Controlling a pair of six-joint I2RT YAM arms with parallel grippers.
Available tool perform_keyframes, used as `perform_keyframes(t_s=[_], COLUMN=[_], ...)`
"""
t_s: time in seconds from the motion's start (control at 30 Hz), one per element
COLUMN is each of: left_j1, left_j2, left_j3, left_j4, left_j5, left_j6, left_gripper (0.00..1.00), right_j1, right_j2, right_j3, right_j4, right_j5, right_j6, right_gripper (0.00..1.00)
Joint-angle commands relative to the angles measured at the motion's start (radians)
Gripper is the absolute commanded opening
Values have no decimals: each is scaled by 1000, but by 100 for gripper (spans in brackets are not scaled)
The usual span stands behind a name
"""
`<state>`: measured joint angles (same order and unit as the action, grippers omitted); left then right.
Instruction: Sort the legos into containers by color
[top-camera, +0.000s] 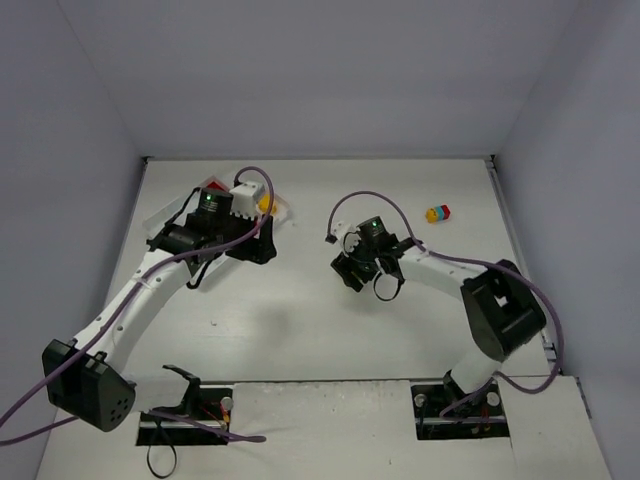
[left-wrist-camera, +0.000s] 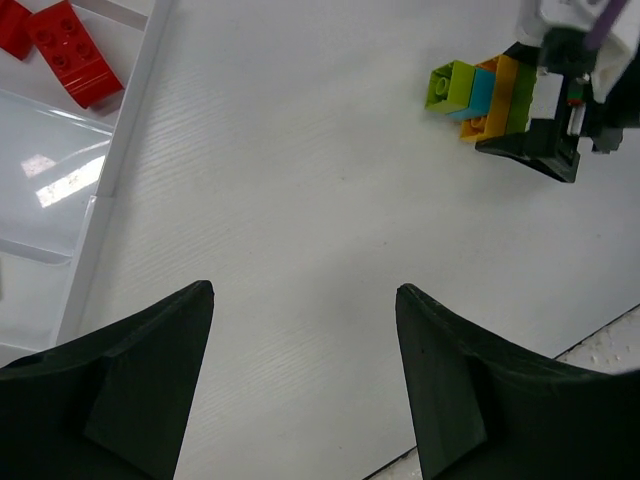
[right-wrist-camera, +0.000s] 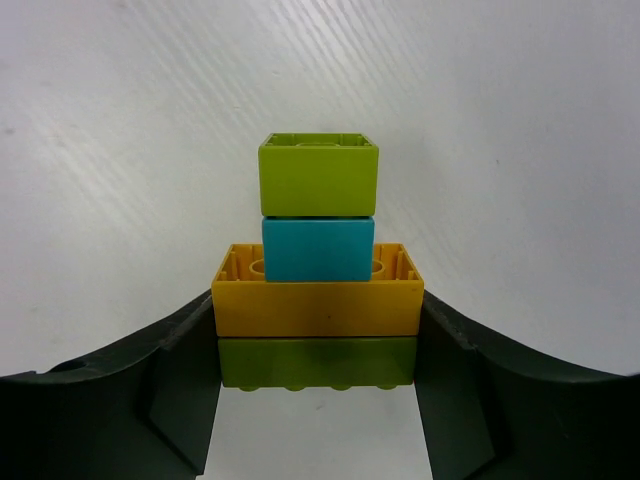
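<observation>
Well apart from the white tray (left-wrist-camera: 128, 150), over the bare counter (left-wrist-camera: 300, 180), the right pincer (right-wrist-camera: 318, 345) is clamped on the lower bricks of a four-brick stack (right-wrist-camera: 318, 260) of lime green, orange-yellow, teal and lime green. The left pincer (left-wrist-camera: 305, 300) hangs spread wide, gripping nothing, just beside the tray's rim, and two red bricks (left-wrist-camera: 75, 65) lie in one tray compartment. A small yellow, red and blue cluster (top-camera: 438, 214) sits farther from the tray than the stack.

Bright, even light; glare on tray (left-wrist-camera: 62, 182)

Lime-teal-yellow-green stack (right-wrist-camera: 318, 200) in right hand (right-wrist-camera: 318, 330), two red bricks (left-wrist-camera: 75, 65) in tray (left-wrist-camera: 113, 170), small multicoloured cluster (top-camera: 438, 213) apart.
</observation>
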<state>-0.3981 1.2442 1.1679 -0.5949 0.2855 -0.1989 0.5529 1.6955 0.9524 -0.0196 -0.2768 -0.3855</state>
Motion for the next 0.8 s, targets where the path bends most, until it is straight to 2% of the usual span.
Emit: perform_keyframes(t_s=[0.0,0.13,0.27,0.4,0.53,0.77], left_j1=[1,-1,-16,-57,-108,-208], left_j2=[-17,-31,-42,-46,-26,29], left_j3=[21,19,7,30,62,87], left_j4=[61,113,210,216,205,164], left_j5=[70,162,326,290,279,169], left_j6=[-36,-129,-287,-329,-355,-355], left_gripper=[67,67,68,72,72,72], right_j1=[60,162,232,266,272,271], right_j2=[-242,-391,-487,-572,-606,-658], right_j3=[-90,-199,-253,-314,-336,-354], right_j4=[199,329,372,440,454,461], right_j5=[-1,5,69,85,88,97], right_j6=[31,53,66,73,71,65], right_gripper=[0,0,0,0,0,0])
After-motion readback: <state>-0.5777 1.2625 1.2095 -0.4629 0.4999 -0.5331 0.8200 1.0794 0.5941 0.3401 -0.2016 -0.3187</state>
